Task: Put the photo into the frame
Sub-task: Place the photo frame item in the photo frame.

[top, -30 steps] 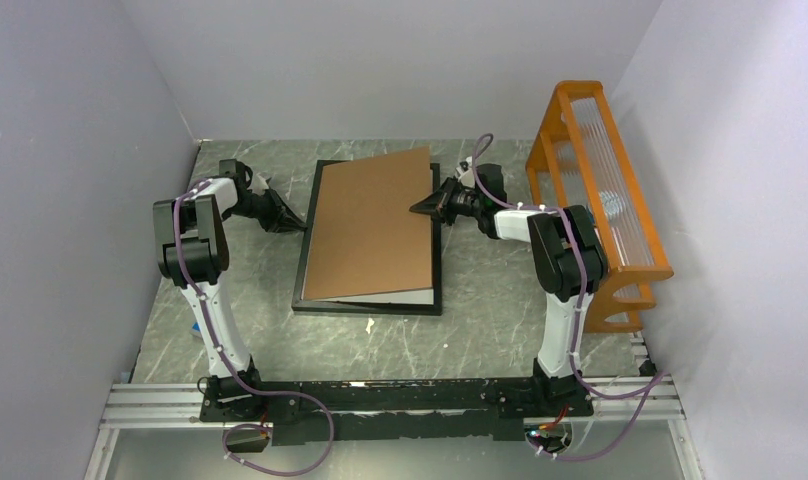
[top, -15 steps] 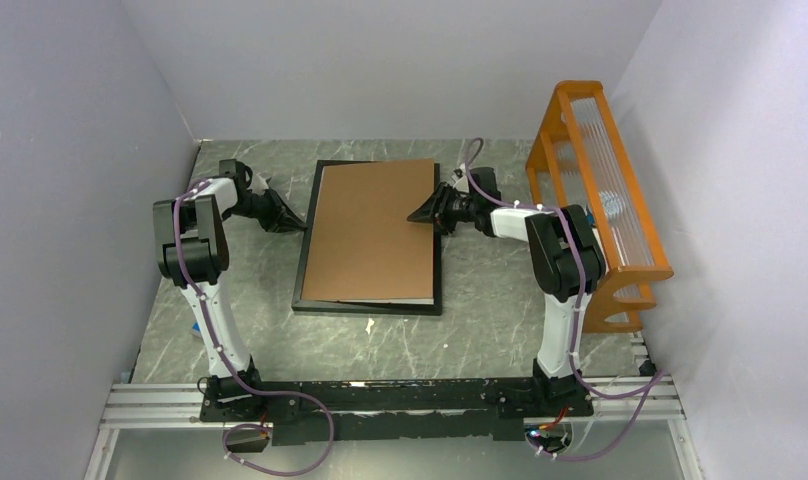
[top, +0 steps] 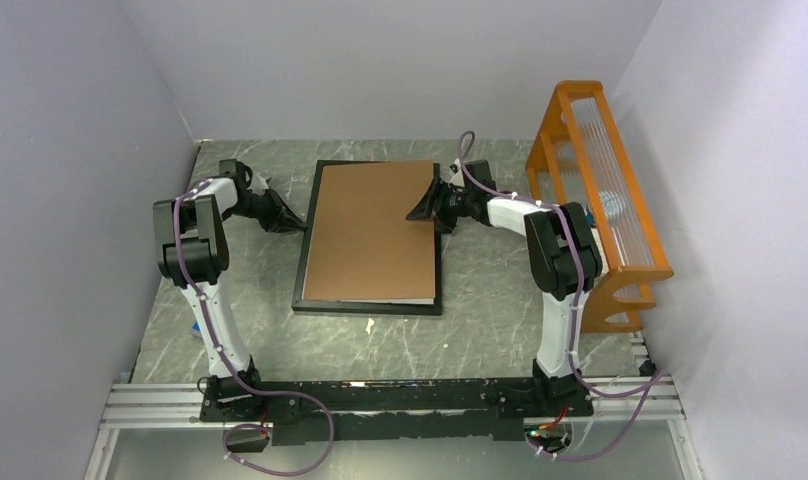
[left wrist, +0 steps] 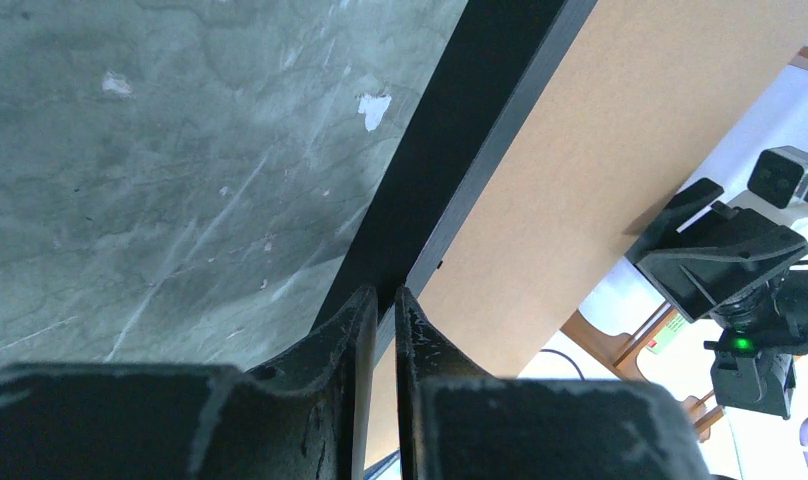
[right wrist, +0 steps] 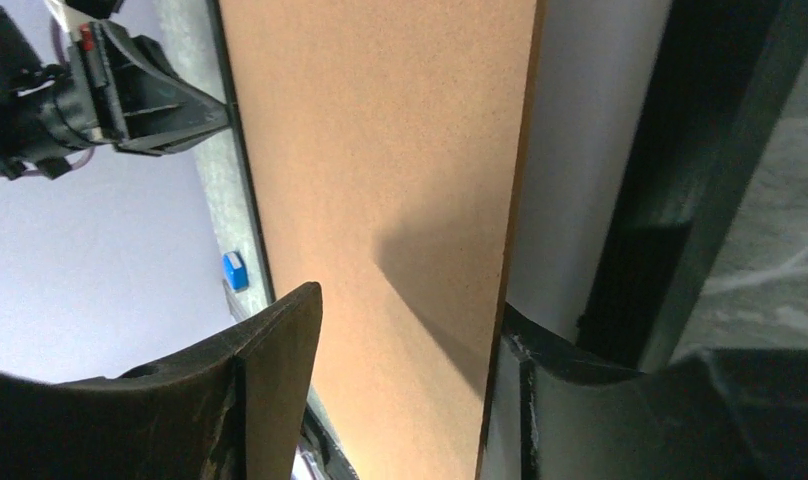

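— Across the whole overhead view, what is biggest?
— Green marbled table [top: 480,330], walled in grey. Next in size, an orange rack [top: 600,190] stands along its right edge.

— And the frame?
— Frame [top: 306,262] lies flat at the centre of the picture, between the two arms. A brown backing board [top: 370,235] lies inside it and covers nearly all of the opening, a little askew.

— Where is the photo?
— I cannot see it in any view. Only the board shows, and a thin white strip [top: 385,299] peeks out under its lower edge.

— The arms, then?
— Left gripper [top: 298,225] reaches in from the left of the picture. In its wrist view the fingers [left wrist: 355,320] are pressed almost together, their tips against the frame's left rail, with nothing in the narrow slit between them.

— And the other one?
— Right gripper [top: 420,212] sits at the board's upper right edge with its jaws spread. In its wrist view one finger [right wrist: 280,340] hangs over the brown surface and throws a shadow on it. The other finger sits past the board's edge, by the black rail. It grips nothing.

— Anything smaller?
— A small scrap [top: 370,325] lies on the table just below the frame's bottom rail.
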### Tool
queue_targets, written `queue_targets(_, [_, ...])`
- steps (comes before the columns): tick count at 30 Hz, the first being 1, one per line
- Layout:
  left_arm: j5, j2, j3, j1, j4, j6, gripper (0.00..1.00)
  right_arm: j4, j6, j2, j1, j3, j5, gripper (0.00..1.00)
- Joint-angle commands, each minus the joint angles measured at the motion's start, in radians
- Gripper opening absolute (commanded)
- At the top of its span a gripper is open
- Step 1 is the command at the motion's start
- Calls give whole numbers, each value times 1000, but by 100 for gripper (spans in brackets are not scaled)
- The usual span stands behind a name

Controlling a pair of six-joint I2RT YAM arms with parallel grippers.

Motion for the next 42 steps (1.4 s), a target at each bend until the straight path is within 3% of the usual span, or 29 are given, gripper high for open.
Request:
queue_targets(1, [-2,6,0,-8,-4,7,17,-30,-47,-7,2,25,27,62])
queue_targets(6, [-3,-4,-3,-9,-9,8,17,-76,-69,-50,-2,25,64,72])
queue_targets(15, [-5,-18,-13,-9,-14,10,17,-217,-133,-78,-20,56,165,75])
queue_targets(22, [-5,-27,-23,-8,-15,14,17,-260,-140,-86,-20,51,182,62])
queue_targets(32, [-9,-36,-32,-9,-16,14,17,-348,-171,-141,-20,47,312,65])
queue_targets(42, [5,-33,-34,-9,-11,12,20,-295,-166,-108,-11,40,207,58])
